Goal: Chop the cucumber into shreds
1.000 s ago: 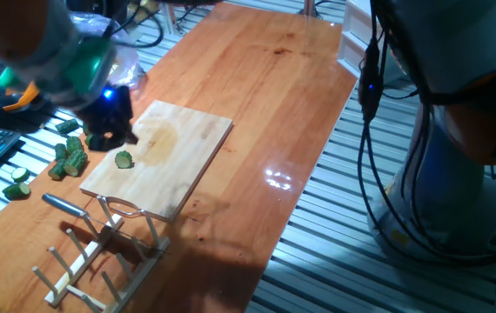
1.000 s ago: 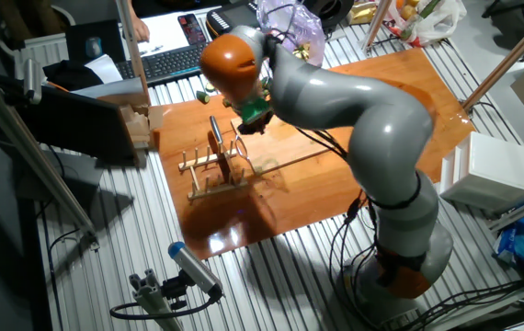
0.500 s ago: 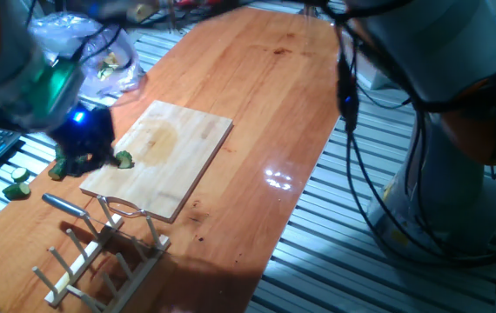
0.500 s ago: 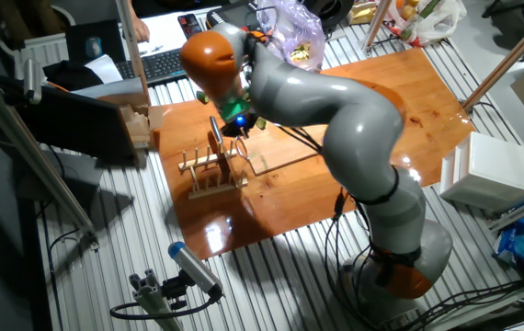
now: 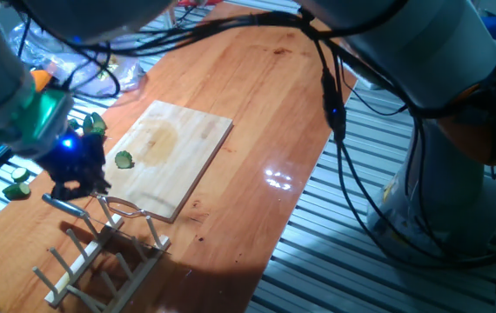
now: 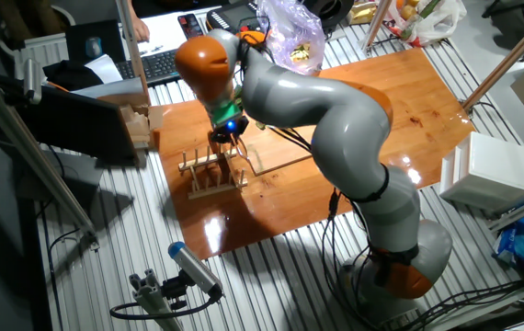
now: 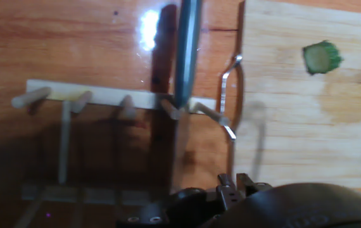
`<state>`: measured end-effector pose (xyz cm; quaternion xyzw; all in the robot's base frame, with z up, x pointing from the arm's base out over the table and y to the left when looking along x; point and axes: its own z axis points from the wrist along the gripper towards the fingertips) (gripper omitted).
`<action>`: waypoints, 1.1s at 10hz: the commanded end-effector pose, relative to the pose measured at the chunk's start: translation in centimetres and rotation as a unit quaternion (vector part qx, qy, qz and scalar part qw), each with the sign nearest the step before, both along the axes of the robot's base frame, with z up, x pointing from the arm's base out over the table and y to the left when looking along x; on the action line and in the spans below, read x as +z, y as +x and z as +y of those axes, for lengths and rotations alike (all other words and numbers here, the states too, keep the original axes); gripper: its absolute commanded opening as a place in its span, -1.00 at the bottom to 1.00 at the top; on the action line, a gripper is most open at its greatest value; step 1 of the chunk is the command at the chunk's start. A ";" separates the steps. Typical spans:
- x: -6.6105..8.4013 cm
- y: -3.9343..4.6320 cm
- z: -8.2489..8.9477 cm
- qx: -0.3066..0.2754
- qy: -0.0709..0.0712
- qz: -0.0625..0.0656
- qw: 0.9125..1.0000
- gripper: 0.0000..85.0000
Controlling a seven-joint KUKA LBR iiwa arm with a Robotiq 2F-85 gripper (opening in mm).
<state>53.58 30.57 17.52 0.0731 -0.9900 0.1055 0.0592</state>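
black gripper point(image 5: 76, 178): hung low over the wooden rack point(image 5: 100, 252) at the near end of the board; its fingers are not seen clearly in any view, but it is nearly shut; whether anything is held cannot be told.
knife point(image 7: 185, 54): a long grey handle is seen in the hand view, resting on the rack's pegs, just ahead of the gripper; the metal handle point(image 5: 63, 205) is seen lying beside the gripper in one fixed view.
step in hand: judged to be the fetching of the knife from the rack; no cutting is under way.
next move: a firm hold on the handle is called for, then a lift clear of the pegs before the blade is carried to the board.
cucumber point(image 5: 124, 159): one round slice, laid whole on the wooden board point(image 5: 183, 148), apart from the gripper.
chunks point(image 5: 16, 185): left on the bench point(image 5: 257, 78) past the board's left side.
writing: no brand, label or lettering can be read.
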 end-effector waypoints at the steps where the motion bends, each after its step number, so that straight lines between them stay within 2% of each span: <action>1: -0.4 -0.01 0.3 -0.001 0.006 0.002 1.000 -0.60; 3: -1.6 -0.12 1.1 -0.005 0.008 -0.003 1.000 -0.60; 4: -2.3 -0.28 1.5 -0.010 0.009 -0.008 1.000 -0.20; 6: -3.5 -0.79 2.4 -0.012 0.014 -0.015 1.000 -0.20; 7: -4.2 -0.71 2.6 -0.010 0.012 -0.019 1.000 -0.20; 9: -5.3 -0.57 2.9 -0.010 0.011 -0.037 0.999 -0.20; 11: -5.4 -0.35 2.8 -0.007 -0.002 -0.047 0.999 -0.20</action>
